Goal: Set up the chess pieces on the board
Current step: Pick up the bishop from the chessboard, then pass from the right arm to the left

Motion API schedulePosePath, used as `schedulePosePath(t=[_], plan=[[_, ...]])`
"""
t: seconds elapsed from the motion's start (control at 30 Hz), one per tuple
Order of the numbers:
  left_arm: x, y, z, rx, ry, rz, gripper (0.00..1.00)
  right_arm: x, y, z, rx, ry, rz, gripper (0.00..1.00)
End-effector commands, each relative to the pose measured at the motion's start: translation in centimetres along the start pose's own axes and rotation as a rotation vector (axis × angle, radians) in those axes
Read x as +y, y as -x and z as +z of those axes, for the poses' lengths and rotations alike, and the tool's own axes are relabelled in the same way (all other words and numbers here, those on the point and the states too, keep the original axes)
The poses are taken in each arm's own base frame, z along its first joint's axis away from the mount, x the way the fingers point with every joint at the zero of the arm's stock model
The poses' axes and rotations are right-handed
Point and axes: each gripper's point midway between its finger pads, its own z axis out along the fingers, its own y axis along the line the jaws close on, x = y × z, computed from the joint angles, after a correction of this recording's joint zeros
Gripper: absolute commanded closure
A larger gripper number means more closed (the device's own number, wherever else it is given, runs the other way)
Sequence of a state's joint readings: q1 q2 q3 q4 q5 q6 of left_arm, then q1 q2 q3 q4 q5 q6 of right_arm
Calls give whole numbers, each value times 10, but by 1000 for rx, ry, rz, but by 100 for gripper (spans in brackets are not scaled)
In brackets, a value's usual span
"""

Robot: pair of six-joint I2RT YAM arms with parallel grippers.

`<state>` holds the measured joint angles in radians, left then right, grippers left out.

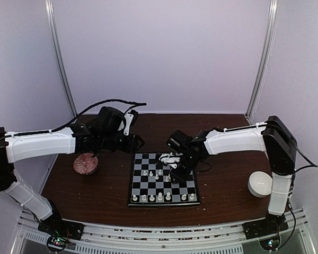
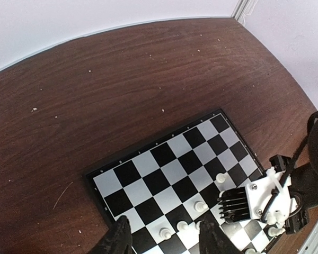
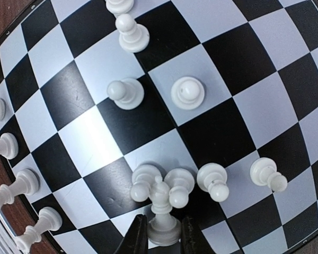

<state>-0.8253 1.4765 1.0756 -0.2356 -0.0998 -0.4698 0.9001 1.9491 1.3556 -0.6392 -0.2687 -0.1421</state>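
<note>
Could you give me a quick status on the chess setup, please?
Left pincer open, empty, hovering near board. Right pincer straddling tall piece, grip unclear. Pawns crowd beside it.

Left tool (image 2: pixel 164 241) spread; right tool (image 3: pixel 161 238) pinching chess piece (image 3: pixel 161 209).

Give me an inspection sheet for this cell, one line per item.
Surface: brown wood table, crumbs scattered.
Job's things: board at centre; white pieces in a near-edge row, others mid-board.
Clutter: red bowl left of the board, white bowl right.
Grippers: left gripper open, empty, above the board's far-left corner; right gripper shut on held piece over the board.
Cables: black cable arching at rear left.
Surroundings: white walls, metal posts.
</note>
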Motion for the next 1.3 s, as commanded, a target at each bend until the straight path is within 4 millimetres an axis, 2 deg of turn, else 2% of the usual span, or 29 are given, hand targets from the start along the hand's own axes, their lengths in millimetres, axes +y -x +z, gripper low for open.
schedulePosePath(t=[0.0, 0.1, 0.17, 0.33, 0.47, 0.57, 0.67, 0.93, 1.27], plan=[[-7, 15, 2, -44, -49, -2, 54, -3, 5, -27, -75, 9, 13, 84], [-17, 20, 3, -58, -140, -30, 46, 3, 8, -44, -150, 67, -11, 84], [-28, 21, 5, -58, -237, -56, 46, 9, 7, -56, -198, 109, -33, 85], [-69, 24, 3, -33, -517, -51, 50, 15, 18, -90, -331, 186, -61, 85], [-99, 15, 6, 58, -706, -62, 48, 15, 27, -108, -391, 225, -64, 84], [-103, 0, 22, 153, -731, -111, 49, 15, 30, -110, -392, 247, -57, 84], [-112, -10, 25, 203, -819, -181, 50, 17, 33, -115, -409, 250, -62, 84], [-123, -13, 26, 218, -929, -256, 52, 16, 33, -116, -410, 252, -54, 83], [-128, -27, 32, 283, -924, -250, 52, 10, 41, -118, -432, 246, -27, 83]])
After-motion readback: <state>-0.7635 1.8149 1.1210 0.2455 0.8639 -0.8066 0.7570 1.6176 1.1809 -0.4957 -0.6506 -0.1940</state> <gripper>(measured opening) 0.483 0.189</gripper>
